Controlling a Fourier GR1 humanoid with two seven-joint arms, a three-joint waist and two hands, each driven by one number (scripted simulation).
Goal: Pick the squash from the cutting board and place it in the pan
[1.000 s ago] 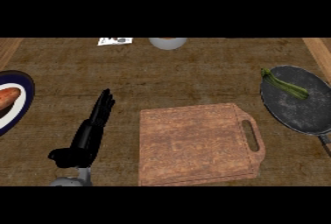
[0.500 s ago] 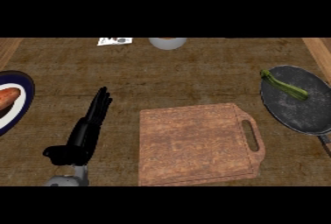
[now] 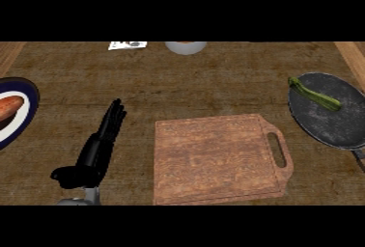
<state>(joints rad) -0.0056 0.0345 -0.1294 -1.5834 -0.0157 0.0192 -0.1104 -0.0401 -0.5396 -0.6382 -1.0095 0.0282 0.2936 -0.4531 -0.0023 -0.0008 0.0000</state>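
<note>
Brown counter runs wall to wall. Squash already lies in the pan at three o'clock; the board is bare. Left hand, fingers straight, rests at eight o'clock. Placing looks done; nothing left but staying clear.

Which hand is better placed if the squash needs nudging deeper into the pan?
Only the left hand shows, open, left of the cutting board. The squash already lies in the pan at far right, so the unseen right.

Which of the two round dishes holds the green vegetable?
The dark grey pan at the right; its green squash lies inside. The blue-rimmed plate holds something reddish.
</note>
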